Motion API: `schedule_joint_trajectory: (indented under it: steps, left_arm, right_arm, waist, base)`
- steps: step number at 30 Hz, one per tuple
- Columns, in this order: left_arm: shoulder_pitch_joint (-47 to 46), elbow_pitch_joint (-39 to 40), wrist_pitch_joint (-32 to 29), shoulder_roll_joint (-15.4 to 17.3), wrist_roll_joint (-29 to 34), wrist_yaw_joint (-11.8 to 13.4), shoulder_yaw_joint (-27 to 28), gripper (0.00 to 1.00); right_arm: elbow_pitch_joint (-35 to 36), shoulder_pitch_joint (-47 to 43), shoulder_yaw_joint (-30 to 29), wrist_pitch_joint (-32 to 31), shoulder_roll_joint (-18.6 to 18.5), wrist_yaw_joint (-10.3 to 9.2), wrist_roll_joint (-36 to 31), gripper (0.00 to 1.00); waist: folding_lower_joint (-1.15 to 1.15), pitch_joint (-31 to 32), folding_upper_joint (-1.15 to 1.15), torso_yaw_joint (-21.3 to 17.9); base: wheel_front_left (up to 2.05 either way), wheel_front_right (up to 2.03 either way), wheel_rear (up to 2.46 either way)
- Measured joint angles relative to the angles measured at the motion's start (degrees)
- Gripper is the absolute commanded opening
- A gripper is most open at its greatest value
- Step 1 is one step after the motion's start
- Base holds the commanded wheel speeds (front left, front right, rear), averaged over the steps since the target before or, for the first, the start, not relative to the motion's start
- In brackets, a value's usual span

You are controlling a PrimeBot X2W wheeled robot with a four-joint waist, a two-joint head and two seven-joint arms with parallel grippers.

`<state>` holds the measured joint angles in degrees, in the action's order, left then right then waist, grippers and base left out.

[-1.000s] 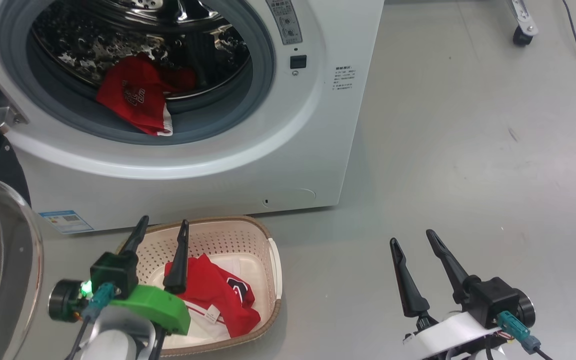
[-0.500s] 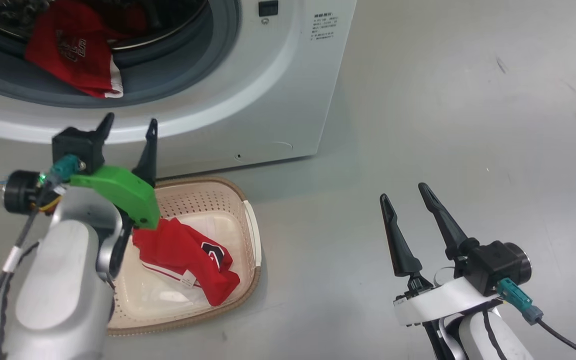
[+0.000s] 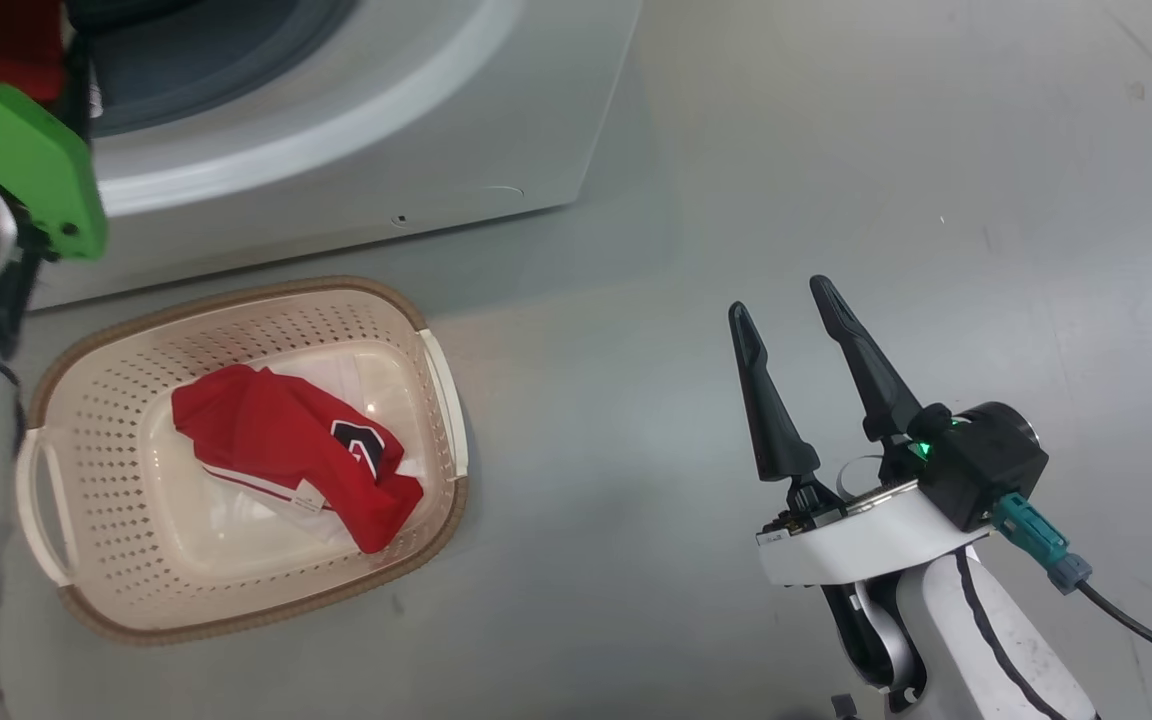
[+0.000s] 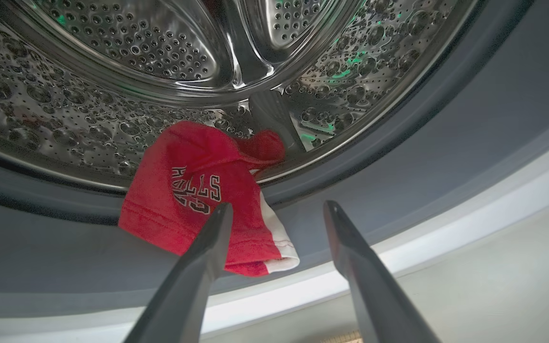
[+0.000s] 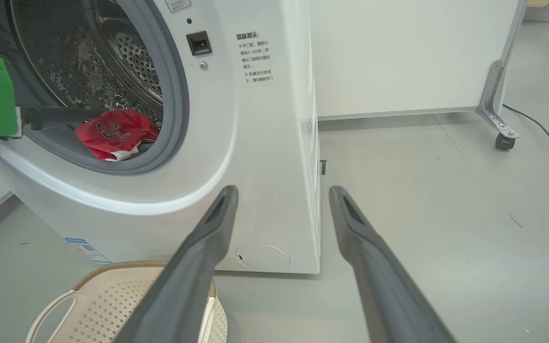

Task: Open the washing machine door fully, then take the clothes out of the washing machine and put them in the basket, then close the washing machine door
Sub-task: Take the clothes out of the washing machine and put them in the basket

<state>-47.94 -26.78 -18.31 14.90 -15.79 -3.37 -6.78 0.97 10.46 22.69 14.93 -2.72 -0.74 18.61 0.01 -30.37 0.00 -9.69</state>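
Retrieval of the second garment. The left tool (image 4: 277, 205) was held with its two fingers spread and nothing between them, aimed into the mouth of the washing machine (image 5: 265, 143). One piece of the clothes (image 4: 198, 200), red with white lettering, was draped from the steel drum (image 4: 160, 47) over the grey gasket (image 4: 398, 157), its white-trimmed hem hanging outward. One finger overlapped the fabric in the left wrist view; whether it touched could not be told. A second red garment (image 3: 286, 440) was already laid in the basket (image 3: 86, 450), which was set on the floor (image 3: 836, 150) just before the machine. The right tool (image 3: 779, 298) was likewise spread and empty, well apart from the basket. Several failures could be expected from here. If only the thin hem were pinched, the cloth might slip free in transit and be dropped on the floor short of the basket. If the fingers were driven too low, the gasket fold might be nipped together with the fabric. The far end of the garment might also be caught on the drum paddle.
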Motion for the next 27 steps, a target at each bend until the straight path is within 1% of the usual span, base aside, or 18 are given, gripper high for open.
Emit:
schedule_joint_trajectory:
  steps: [2,3,6,12,21,23,24,27]
  left_arm:
    - [-2.1,-0.4,-1.5,1.8,0.5,0.0,0.6,1.0]
    - [-3.2,-0.6,-2.4,2.7,0.7,0.0,0.8,1.0]
    - [-5.9,-1.4,-4.5,5.3,1.5,-0.5,1.0,1.0]
    - [-9.9,-3.2,-9.4,9.1,3.0,-1.6,0.5,1.0]
    - [-13.3,-6.5,-15.0,12.1,2.9,-2.4,0.9,1.0]
    - [-13.8,-7.4,-16.0,12.4,2.8,-2.5,0.9,1.0]
    - [-14.1,-7.8,-16.6,12.5,2.8,-2.5,0.8,1.0]
    - [-15.1,-8.7,-18.5,12.7,2.6,-2.5,0.9,1.0]
  right_arm:
    - [0.3,0.9,0.5,0.0,0.0,-0.03,0.7,1.0]
    - [0.5,1.2,0.7,0.0,0.0,-0.51,1.0,1.0]
    - [0.7,2.1,1.5,0.0,0.0,-0.94,2.3,1.0]
    - [1.1,3.6,2.7,0.0,0.0,-1.52,3.4,1.0]
    - [1.3,5.7,4.5,0.0,0.0,-1.93,5.4,1.0]
    - [1.3,5.8,4.5,0.0,0.0,-2.04,5.7,1.0]
    - [1.3,5.8,4.5,0.0,0.0,-2.41,5.7,1.0]
    - [1.3,5.8,4.4,0.0,0.0,-2.45,5.7,1.0]
  waist:
    - [0.0,-1.2,0.0,-0.8]
    - [0.0,-1.8,0.0,-1.1]
    - [0.0,-3.5,0.0,-2.4]
    - [0.0,-6.5,0.0,-4.7]
    - [0.0,-9.6,0.0,-7.3]
    - [0.0,-10.0,0.0,-7.9]
    - [0.0,-10.2,0.0,-8.1]
    - [0.0,-10.5,0.0,-8.5]
  base:
    - [0.0,0.0,0.0]
    - [0.0,0.0,0.0]
    - [0.0,0.0,0.0]
    - [0.0,0.0,0.0]
    - [0.0,0.0,0.0]
    - [0.0,0.0,0.0]
    - [0.0,0.0,0.0]
    - [0.0,0.0,0.0]
